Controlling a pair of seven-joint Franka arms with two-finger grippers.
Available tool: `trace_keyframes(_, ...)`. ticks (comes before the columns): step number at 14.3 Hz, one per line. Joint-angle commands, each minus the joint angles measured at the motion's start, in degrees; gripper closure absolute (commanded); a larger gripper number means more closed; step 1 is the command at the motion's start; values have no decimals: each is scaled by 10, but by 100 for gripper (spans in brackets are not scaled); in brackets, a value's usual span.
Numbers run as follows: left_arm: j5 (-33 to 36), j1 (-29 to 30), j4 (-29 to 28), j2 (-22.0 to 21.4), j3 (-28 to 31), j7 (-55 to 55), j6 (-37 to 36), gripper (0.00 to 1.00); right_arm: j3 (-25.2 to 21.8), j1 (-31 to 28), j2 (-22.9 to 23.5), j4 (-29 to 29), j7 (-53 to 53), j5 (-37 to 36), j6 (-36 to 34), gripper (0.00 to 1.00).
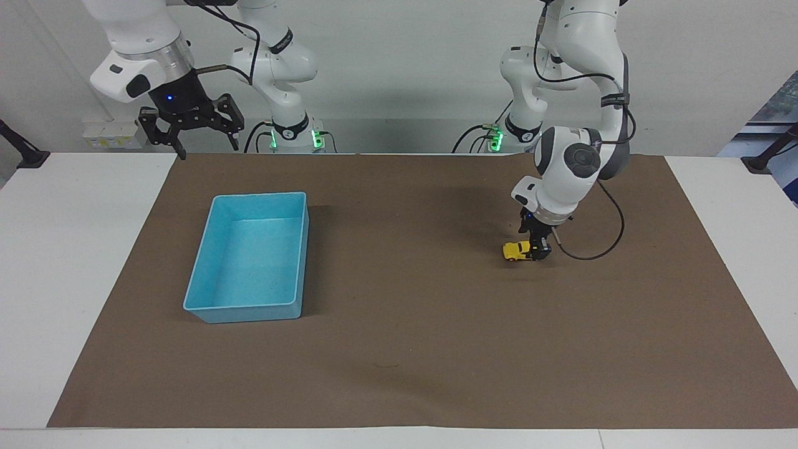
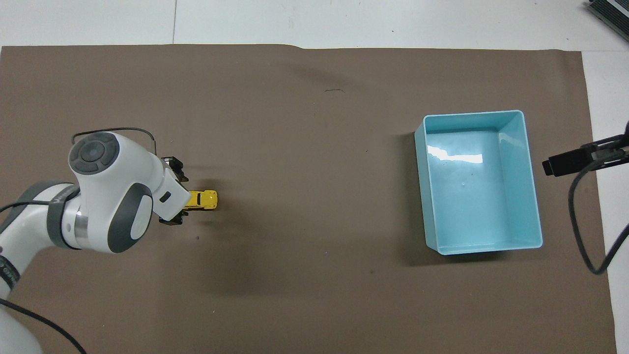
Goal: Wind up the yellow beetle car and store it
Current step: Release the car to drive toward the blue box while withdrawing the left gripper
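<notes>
Facing view. Yellow beetle car (image 1: pixel 517 251) sits on brown mat (image 1: pixel 405 349) toward left arm's end of counter (image 1: pixel 75 262). Left gripper (image 1: pixel 537 251) is down at mat level, at car's end toward that arm; finger spacing not resolvable. Light-blue bin (image 1: pixel 300 262) lies toward right arm's end, well apart from car. Right gripper (image 1: pixel 207 148) hangs w/ fingers spread above counter's right-arm end; arm waits.

The car (image 1: pixel 517 251) looks like glossy yellow plastic. The bin (image 2: pixel 479 182) is smooth light-blue plastic, its floor shiny enough to throw back a bright glare. A matt brown paper-like sheet (image 1: pixel 411 349) covers the smooth white table (image 1: pixel 68 262). The arms' shells are glossy white plastic with matt grey joints and a brushed-metal ring at the wrist.
</notes>
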Motion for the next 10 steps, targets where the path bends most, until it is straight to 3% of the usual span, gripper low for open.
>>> trace_keyframes(1,-1,16,58,-3,-2,-19,-43,0,1,-6,-4,-6,11,8,7,0)
trace_keyframes(10,4,76,174,-16,-2,-384,-57,0,6,-4,-4,-6,10,9,7,0)
